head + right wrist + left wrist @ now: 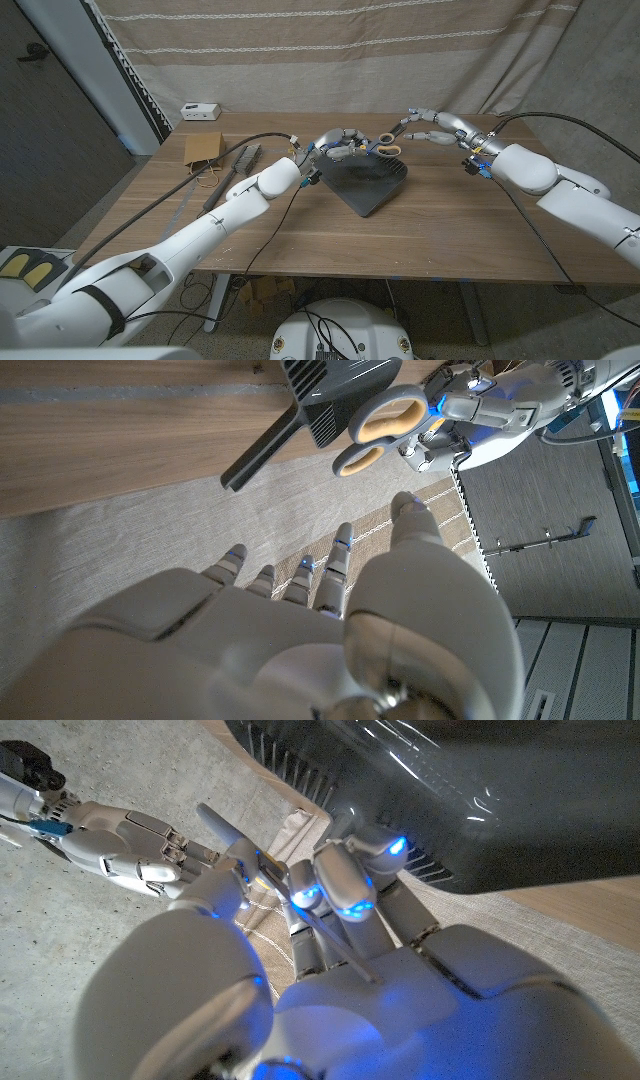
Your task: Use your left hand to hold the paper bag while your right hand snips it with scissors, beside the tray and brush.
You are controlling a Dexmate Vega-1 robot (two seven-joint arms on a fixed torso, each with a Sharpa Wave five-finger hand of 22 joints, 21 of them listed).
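Left hand point(340, 143) holds scissors point(385, 151) over tray point(368, 183); right hand point(425, 125) spread, empty. Paper bag point(202, 150), table's far-left corner: light, flimsy; likely best gripped near its top edge.

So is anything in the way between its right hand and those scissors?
Nothing visible. The right hand hovers open just past the handles of the scissors, with bare air between them. The left hand seems to grip their blade end at the far edge of the tray.
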